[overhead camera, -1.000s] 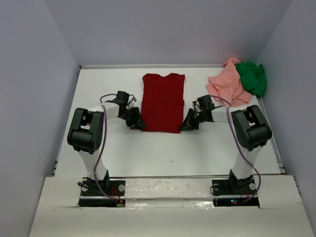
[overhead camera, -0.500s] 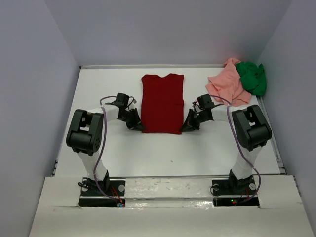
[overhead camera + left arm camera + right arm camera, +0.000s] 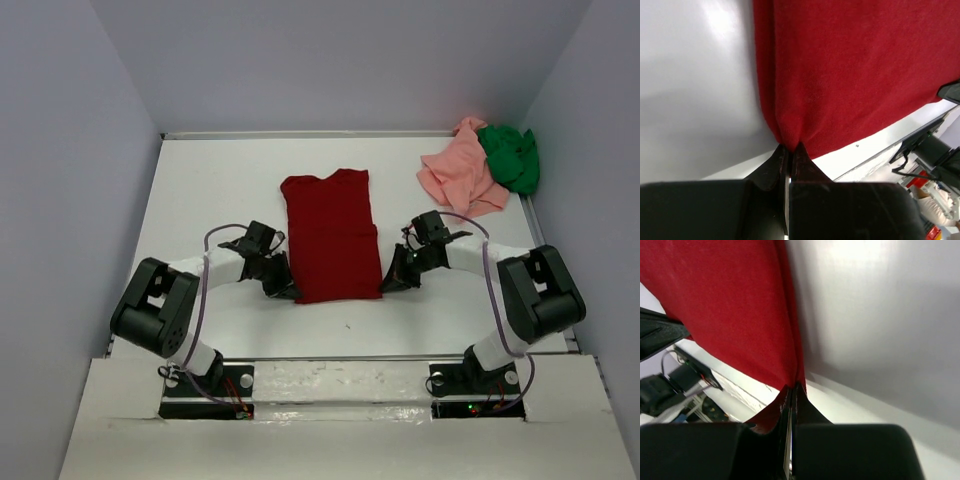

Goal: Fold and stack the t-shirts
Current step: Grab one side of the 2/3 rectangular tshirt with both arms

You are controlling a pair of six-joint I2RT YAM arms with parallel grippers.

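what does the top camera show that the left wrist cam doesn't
Only the top view: the salmon pink shirt and green shirt heaped at the far right corner, and the whole outline of the dark red shirt. Only the left wrist view: the left gripper close up, pinched shut on a bunched corner of that shirt. Both: the dark red shirt on the white table, the left gripper at its edge.

red shirt [image 3: 850, 65]: soft matt cloth with a fine, slightly fuzzy knit grain
pink shirt [image 3: 462, 178]: matt soft cloth
green shirt [image 3: 512, 155]: matt soft cloth
table [image 3: 700, 75]: smooth white surface, soft sheen with a bright glare patch
left gripper [image 3: 789, 150]: black, matt, plastic-looking
right gripper [image 3: 792, 390]: black, matt, plastic-looking
walls [image 3: 350, 60]: pale grey, matt, smooth
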